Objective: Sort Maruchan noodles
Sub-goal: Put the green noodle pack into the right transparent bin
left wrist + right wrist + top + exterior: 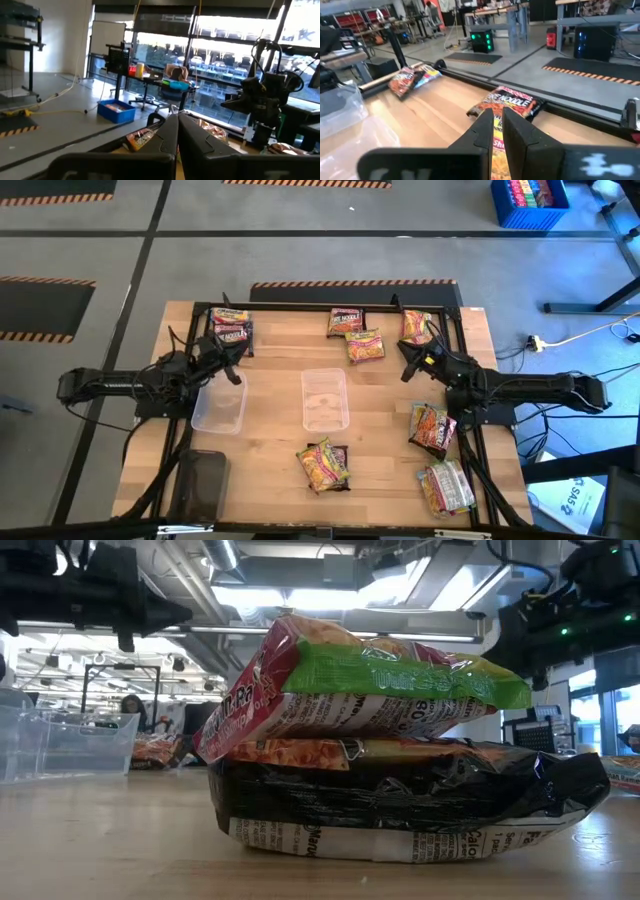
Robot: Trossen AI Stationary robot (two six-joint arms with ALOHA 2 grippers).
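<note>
- We see a pale wooden table (280, 430) on a grey floor marked with striped tape, and a blue crate (528, 202) standing well off beyond the far edge.
- Our left hand (232, 362) sits over the far left part of the table, fingers pressed together and holding nothing, just beside a clear tray (219, 407) and near two noodle packets (231, 326) at the far left corner.
- Our right hand (408, 361) sits over the far right part, its fingers nearly touching with nothing between them; in its wrist view they point toward a bright packet (512, 104) lying flat on the wood.
- Outward from that hand, a packet (416, 326) lies by the far right corner, and two more (356, 334) lie at the middle of the far edge.
- A second clear tray (325, 399) rests at the table's centre.
- Near the front edge a yellow packet lies stacked on a dark one (323, 464); the low view shows this stack (400, 770) close up.
- More packets (432, 427) lie along the right side, with a pale one (446, 486) at the near right corner.
</note>
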